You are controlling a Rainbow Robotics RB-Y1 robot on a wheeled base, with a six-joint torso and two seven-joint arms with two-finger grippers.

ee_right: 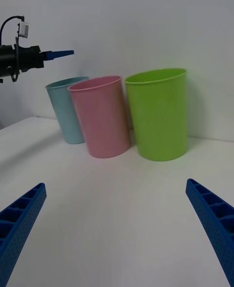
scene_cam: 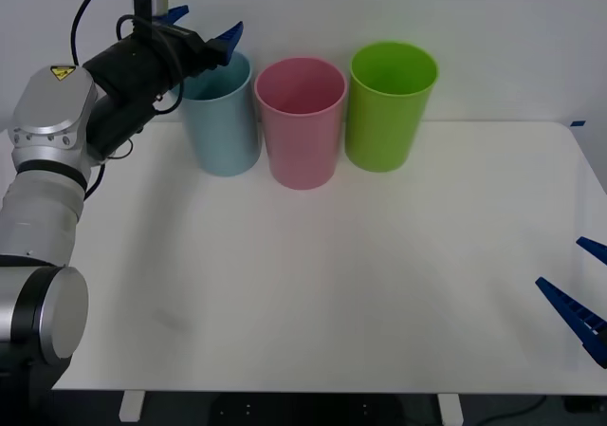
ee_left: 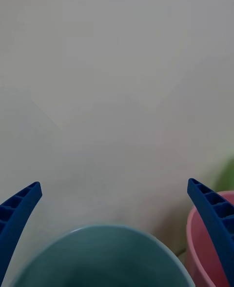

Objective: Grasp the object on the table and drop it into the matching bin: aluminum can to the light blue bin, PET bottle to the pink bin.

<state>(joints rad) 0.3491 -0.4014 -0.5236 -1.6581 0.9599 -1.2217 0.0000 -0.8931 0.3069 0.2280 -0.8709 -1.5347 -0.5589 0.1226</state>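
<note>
My left gripper (scene_cam: pixel 204 25) hangs open and holds nothing, just above the rim of the light blue bin (scene_cam: pixel 223 127) at the back left of the white table (scene_cam: pixel 332 284). In the left wrist view that bin's mouth (ee_left: pixel 97 253) lies between the open fingers (ee_left: pixel 19 209), with the pink bin (ee_left: pixel 195 248) beside it. The pink bin (scene_cam: pixel 302 127) stands right of the blue one. My right gripper (scene_cam: pixel 559 261) hangs open high over the table's right edge. The aluminum can and the PET bottle are out of view.
A lime green bin (scene_cam: pixel 387 113) stands right of the pink one, against the white wall. In the right wrist view the row reads light blue bin (ee_right: pixel 66 111), pink bin (ee_right: pixel 100 118), green bin (ee_right: pixel 158 116), with the left gripper (ee_right: pixel 61 52) above the blue one.
</note>
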